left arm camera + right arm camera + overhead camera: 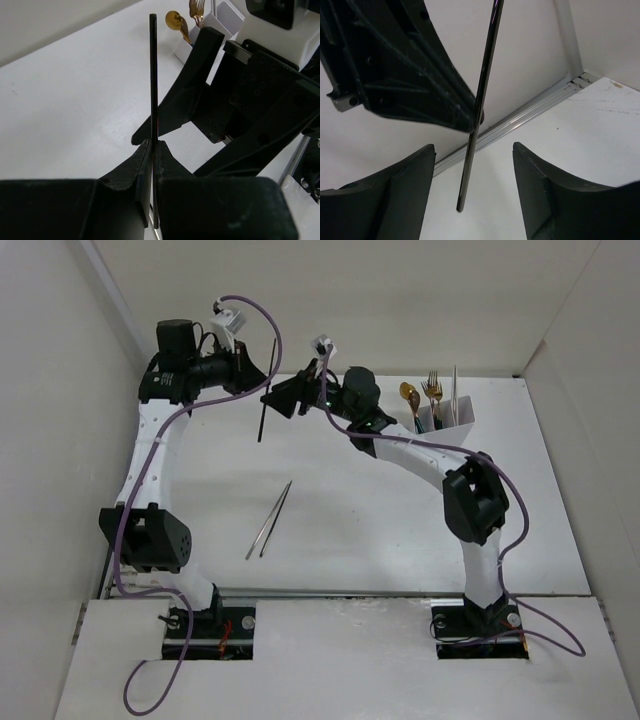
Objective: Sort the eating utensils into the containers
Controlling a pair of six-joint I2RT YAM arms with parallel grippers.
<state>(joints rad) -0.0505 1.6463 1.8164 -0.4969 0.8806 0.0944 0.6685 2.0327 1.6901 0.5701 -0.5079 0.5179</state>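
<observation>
Left gripper pinches a slim, glossy dark chopstick upright; right gripper stands spread around it, not touching.

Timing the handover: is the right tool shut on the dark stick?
No, the fingers of the right tool stand clear either side of the dark stick.

Left arm: rises from its base, elbow bent, forearm reaching toward rear centre.
Left gripper: jaws pressed together on a slim dark stick that projects past the fingertips.
Right arm: folded leftward, wrist facing the left one.
Right gripper: jaws apart, flanking the stick without contact.
</observation>
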